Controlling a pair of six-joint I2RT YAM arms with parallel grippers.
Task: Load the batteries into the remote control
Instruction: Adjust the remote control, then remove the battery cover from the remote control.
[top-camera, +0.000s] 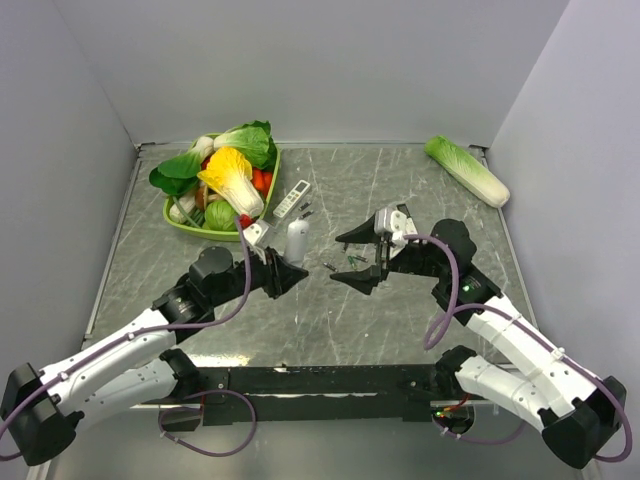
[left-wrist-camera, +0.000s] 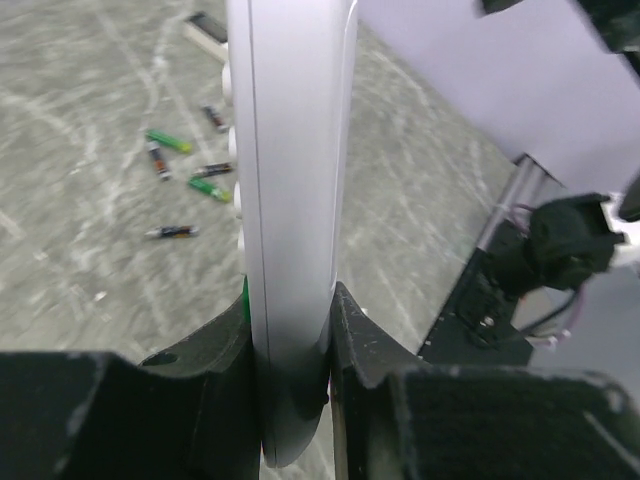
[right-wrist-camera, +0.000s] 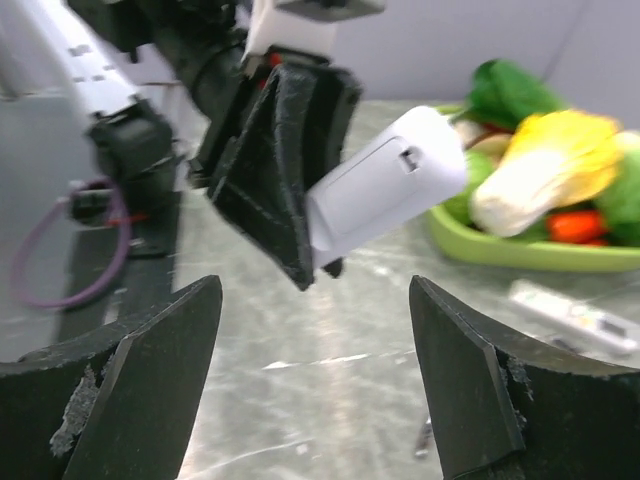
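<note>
Gripping done: left gripper (top-camera: 285, 272)'s jaws pinch the remote control (left-wrist-camera: 290, 200), right gripper (top-camera: 362, 260)'s jaws spread empty, batteries (left-wrist-camera: 210, 188) lie unloaded on the table (top-camera: 400, 320).

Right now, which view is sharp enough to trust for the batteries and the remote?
Left wrist: the remote control in the left hand is crisp, the batteries on the table slightly soft but countable. Right wrist: the open right hand is sharp, the remote and green tray beyond blurred. Top external: even light, batteries mere specks.
</note>
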